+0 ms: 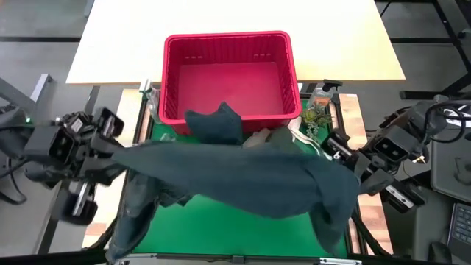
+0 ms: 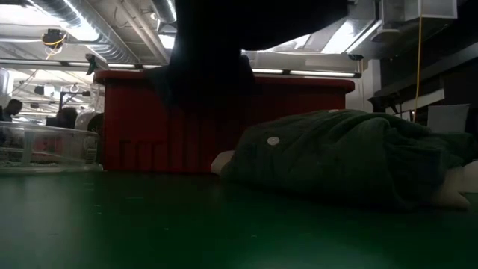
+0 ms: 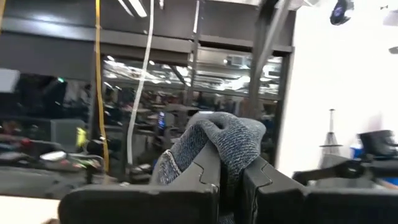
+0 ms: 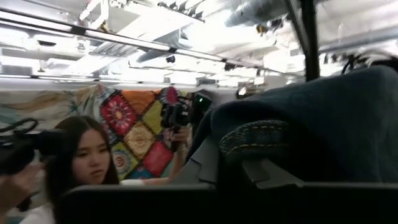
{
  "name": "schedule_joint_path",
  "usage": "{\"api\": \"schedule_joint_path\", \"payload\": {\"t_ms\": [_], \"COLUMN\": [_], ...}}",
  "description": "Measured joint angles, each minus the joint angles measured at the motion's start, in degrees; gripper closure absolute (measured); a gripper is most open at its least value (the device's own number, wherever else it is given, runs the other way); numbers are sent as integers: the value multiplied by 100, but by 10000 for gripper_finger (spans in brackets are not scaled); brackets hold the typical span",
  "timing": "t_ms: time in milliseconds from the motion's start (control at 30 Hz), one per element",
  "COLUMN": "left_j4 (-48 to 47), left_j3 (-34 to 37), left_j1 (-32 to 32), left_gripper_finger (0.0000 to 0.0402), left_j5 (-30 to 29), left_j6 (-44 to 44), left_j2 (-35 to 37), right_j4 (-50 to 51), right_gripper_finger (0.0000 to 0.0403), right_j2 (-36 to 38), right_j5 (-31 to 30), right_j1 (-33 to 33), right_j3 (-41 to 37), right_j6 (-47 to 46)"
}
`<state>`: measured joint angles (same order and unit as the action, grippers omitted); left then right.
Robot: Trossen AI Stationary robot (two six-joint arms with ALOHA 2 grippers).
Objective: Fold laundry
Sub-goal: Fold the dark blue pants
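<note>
Denim jeans (image 1: 243, 173) hide a green shirt (image 2: 351, 153) seen best low.

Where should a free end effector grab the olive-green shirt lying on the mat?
Judging by the low view, pinch the olive-green shirt at the raised top fold of its heap, coming from above: it lies bunched, edges tucked flat on the green mat.

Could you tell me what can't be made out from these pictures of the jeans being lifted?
- High view: the left hand and right hand have their fingertips buried in the jeans.
- High view: the jeans cover most of the green mat and the clothes below.
- Low view: the hanging jeans are cut off by the top edge; behind the basket is unseen.
- Low view: the green shirt hides whatever lies behind it.
</note>
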<state>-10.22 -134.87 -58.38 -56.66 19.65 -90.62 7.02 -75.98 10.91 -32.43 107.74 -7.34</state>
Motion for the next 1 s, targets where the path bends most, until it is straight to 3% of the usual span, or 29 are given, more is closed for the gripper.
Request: {"api": "schedule_joint_path", "payload": {"t_ms": [333,533,633,833,1000], "left_j4": [91,-35,-276,-1604,-3579], "left_j3": [-9,-9,-13,-22,159], "left_j1": [-571,-694,-660,-591,-531], "left_gripper_finger": [395,395,395,395,395], "left_j5": [22,4,-387,-1736,-2134], "left_j6": [-412,-412,-448,-1458,-3029], "left_j2": [-473,-552,-543,-555,-565], "right_j4": [14,61,257,1332,2623], "right_gripper_finger": [395,385,393,389,391], "right_j2": [-179,-201,-197,-175,-175], "right_j5": [-113,-827,-1163,-1864,-2947], "right_j1": [-845,-1203,-1234,-1241,-1239], "right_j3": [-7,-7,-4,4,4], "right_j6": [144,569,620,-8,-640]}}
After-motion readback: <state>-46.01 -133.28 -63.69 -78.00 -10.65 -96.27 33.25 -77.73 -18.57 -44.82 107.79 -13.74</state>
